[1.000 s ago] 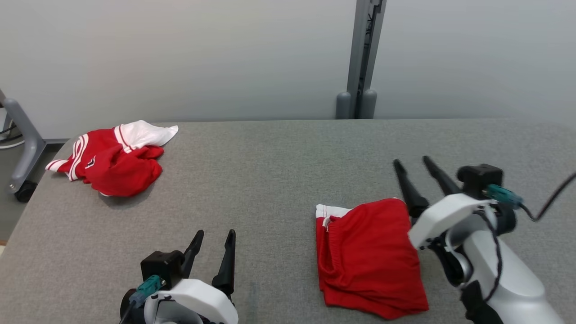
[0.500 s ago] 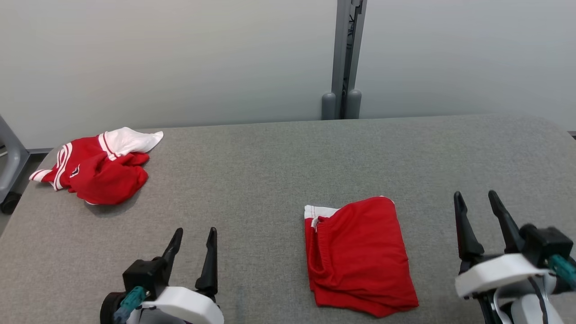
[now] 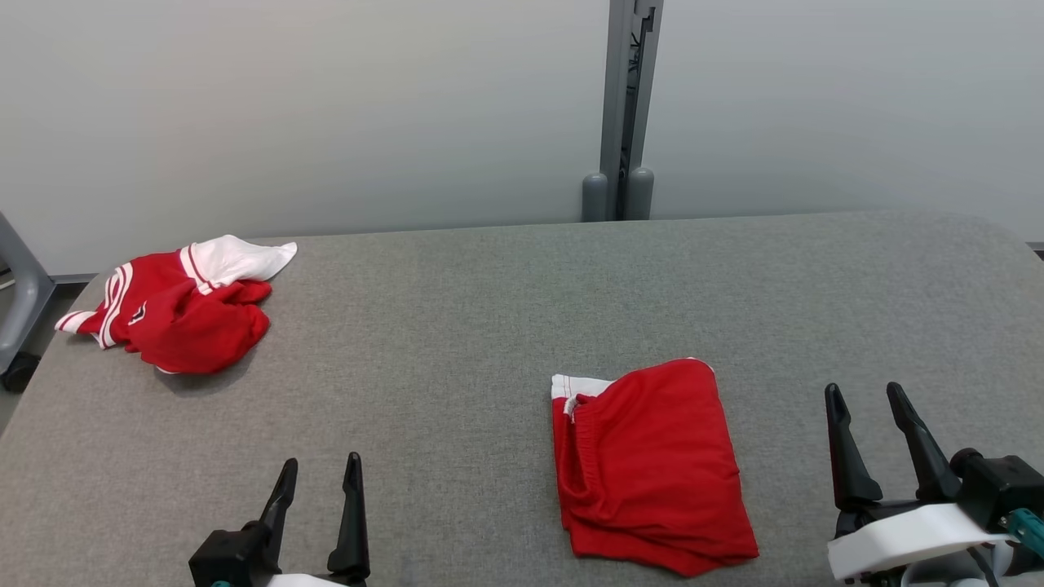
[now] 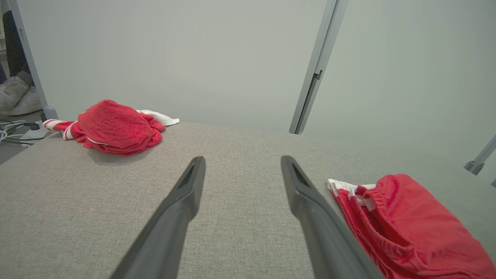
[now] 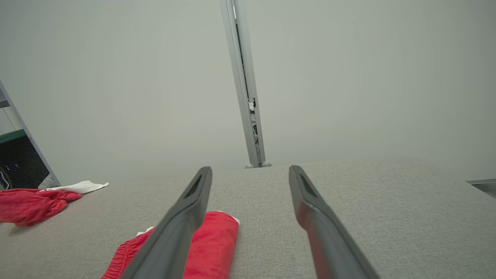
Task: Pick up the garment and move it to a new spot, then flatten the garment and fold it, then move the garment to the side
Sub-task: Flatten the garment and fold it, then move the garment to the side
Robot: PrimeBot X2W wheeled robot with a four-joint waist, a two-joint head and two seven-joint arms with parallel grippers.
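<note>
Your folded red shorts (image 3: 652, 465) lie flat on the grey padded table (image 3: 457, 326), right of centre, with the white waistband edge at their far-left corner. Your right gripper (image 3: 863, 390) hangs near them on the right, apart from the cloth, its 2 fingers spread with nothing between. Your left gripper (image 3: 321, 461) sits at the near edge, well left of the shorts, jaws also parted and empty. 1 crumpled red-and-white garment (image 3: 175, 314) rests at the table's far-left corner. A grey post (image 3: 624, 106) stands behind the table.
</note>
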